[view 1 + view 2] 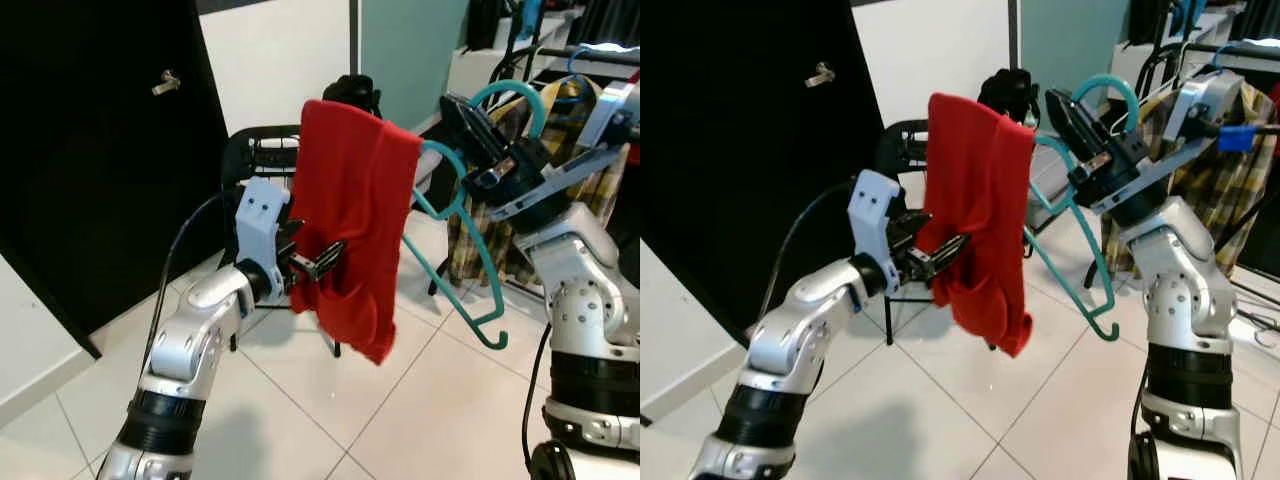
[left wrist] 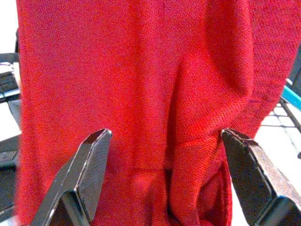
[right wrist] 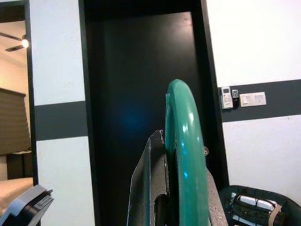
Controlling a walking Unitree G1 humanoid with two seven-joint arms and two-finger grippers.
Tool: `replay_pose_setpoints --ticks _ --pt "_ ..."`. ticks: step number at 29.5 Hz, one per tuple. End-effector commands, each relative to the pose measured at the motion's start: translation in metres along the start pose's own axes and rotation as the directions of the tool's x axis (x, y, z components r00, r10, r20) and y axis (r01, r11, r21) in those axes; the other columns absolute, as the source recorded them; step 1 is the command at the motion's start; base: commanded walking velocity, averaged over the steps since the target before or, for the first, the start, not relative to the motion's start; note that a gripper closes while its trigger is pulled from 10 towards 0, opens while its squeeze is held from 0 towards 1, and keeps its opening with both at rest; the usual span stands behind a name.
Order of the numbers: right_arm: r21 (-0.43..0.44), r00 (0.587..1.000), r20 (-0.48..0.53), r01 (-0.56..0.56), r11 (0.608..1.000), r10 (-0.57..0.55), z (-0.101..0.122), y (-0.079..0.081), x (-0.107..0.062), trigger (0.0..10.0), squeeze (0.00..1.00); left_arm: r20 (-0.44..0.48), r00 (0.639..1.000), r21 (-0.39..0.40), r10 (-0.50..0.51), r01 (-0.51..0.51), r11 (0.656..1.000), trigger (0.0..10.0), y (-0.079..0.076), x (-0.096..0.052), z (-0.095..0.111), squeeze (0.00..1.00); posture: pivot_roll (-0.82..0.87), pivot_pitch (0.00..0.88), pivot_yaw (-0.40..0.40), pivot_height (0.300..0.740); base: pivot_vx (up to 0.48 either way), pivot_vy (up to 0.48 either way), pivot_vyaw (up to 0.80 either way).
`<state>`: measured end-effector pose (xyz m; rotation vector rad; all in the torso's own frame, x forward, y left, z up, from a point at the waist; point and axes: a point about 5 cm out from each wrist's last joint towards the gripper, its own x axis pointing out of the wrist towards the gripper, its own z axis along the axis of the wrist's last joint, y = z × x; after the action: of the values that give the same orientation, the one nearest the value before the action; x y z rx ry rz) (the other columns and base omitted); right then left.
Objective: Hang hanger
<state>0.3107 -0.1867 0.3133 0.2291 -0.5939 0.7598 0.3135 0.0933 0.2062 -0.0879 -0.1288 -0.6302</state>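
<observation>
The left gripper (image 1: 322, 262), fingers spread, is kept against the red cloth (image 1: 355, 220), probably to steady it. The teal hanger (image 1: 470, 210) carrying the cloth is clenched near its hook by the right gripper (image 1: 478, 140), near the clothes rack (image 1: 600, 52).

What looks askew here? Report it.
The red cloth sits lopsided on the teal hanger, bunched over one end while the other arm is bare. The right gripper holds the hanger tilted; the left gripper has open jaws at the cloth.
</observation>
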Motion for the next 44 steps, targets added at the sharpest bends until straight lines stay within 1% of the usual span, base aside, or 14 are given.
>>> replay_pose_setpoints --ticks 1,2,4,8,13,15,19,20,21,23,25,33,39,44 --pt "-0.014 0.999 0.033 -0.036 0.999 0.036 0.010 0.004 0.006 10.0 0.00 0.010 0.999 0.005 0.052 -0.052 0.999 10.0 0.006 -0.009 -0.004 0.00 -0.04 0.000 0.031 0.740 0.000 0.000 0.00" --pt "-0.014 0.999 0.033 -0.036 0.999 0.036 0.010 0.004 0.006 10.0 0.00 0.010 0.999 0.005 0.052 -0.052 0.999 10.0 0.006 -0.009 -0.004 0.00 -0.04 0.000 0.031 0.740 0.000 0.000 0.00" --pt "-0.006 0.997 0.043 -0.058 0.998 0.059 0.012 0.007 0.009 10.0 0.00 -0.001 0.990 0.046 0.143 -0.142 0.989 10.0 0.014 -0.015 -0.014 0.00 -0.04 0.000 0.027 0.740 0.000 0.000 0.00" --pt "-0.001 0.996 0.049 -0.074 0.997 0.074 0.013 0.009 0.010 10.0 0.00 -0.009 0.980 0.077 0.198 -0.197 0.977 10.0 0.017 -0.018 -0.021 0.00 -0.05 0.000 0.026 0.740 0.000 0.000 0.00" --pt "0.003 0.993 0.064 -0.095 0.995 0.095 0.018 0.013 0.013 10.0 0.00 -0.022 0.969 0.106 0.244 -0.241 0.965 10.0 0.009 -0.015 -0.036 0.00 -0.05 0.000 0.027 0.740 0.000 0.000 0.00" --pt "0.003 0.993 0.064 -0.095 0.995 0.095 0.018 0.013 0.013 10.0 0.00 -0.022 0.969 0.106 0.244 -0.241 0.965 10.0 0.009 -0.015 -0.036 0.00 -0.05 0.000 0.027 0.740 0.000 0.000 0.00" --pt "0.005 0.993 0.065 -0.103 0.995 0.102 0.018 0.016 0.015 10.0 0.00 -0.016 0.977 0.075 0.211 -0.209 0.975 10.0 -0.003 -0.008 -0.039 0.00 -0.06 0.000 0.028 0.740 0.000 0.000 0.00" --pt "0.006 0.993 0.063 -0.105 0.994 0.104 0.018 0.016 0.015 10.0 0.00 -0.012 0.985 0.049 0.170 -0.169 0.984 10.0 -0.011 -0.003 -0.039 0.00 -0.06 0.000 0.032 0.740 0.000 0.000 0.00" --pt "0.006 0.993 0.063 -0.105 0.994 0.104 0.018 0.016 0.015 10.0 0.00 -0.012 0.985 0.049 0.170 -0.169 0.984 10.0 -0.011 -0.003 -0.039 0.00 -0.06 0.000 0.032 0.740 0.000 0.000 0.00" --pt "0.008 0.993 0.061 -0.106 0.994 0.105 0.017 0.017 0.013 10.0 0.00 0.008 0.996 -0.005 0.092 -0.092 0.996 10.0 -0.025 0.001 -0.036 0.00 -0.06 0.000 0.035 0.740 0.000 0.000 0.00" --pt "0.009 0.993 0.060 -0.106 0.994 0.105 0.016 0.017 0.013 10.0 0.00 0.014 0.997 -0.018 0.075 -0.074 0.997 10.0 -0.028 0.001 -0.035 0.00 -0.06 0.000 0.036 0.740 0.000 0.000 0.00" --pt "0.016 0.993 0.053 -0.110 0.994 0.109 0.013 0.017 0.011 10.0 0.00 0.062 0.995 -0.064 0.082 -0.078 0.995 10.0 -0.025 -0.003 -0.027 0.00 -0.05 0.000 0.034 0.740 0.000 0.000 0.00" --pt "0.016 0.993 0.053 -0.107 0.994 0.106 0.012 0.016 0.010 10.0 0.00 0.058 0.994 -0.072 0.090 -0.086 0.994 10.0 -0.022 -0.007 -0.028 0.00 -0.04 0.000 0.034 0.740 0.000 0.000 0.00" --pt "0.011 0.994 0.050 -0.101 0.995 0.100 0.012 0.015 0.010 10.0 0.00 0.051 0.997 -0.119 0.057 -0.050 0.992 10.0 -0.025 -0.011 -0.029 0.00 -0.04 0.000 0.034 0.740 0.000 0.000 0.00"
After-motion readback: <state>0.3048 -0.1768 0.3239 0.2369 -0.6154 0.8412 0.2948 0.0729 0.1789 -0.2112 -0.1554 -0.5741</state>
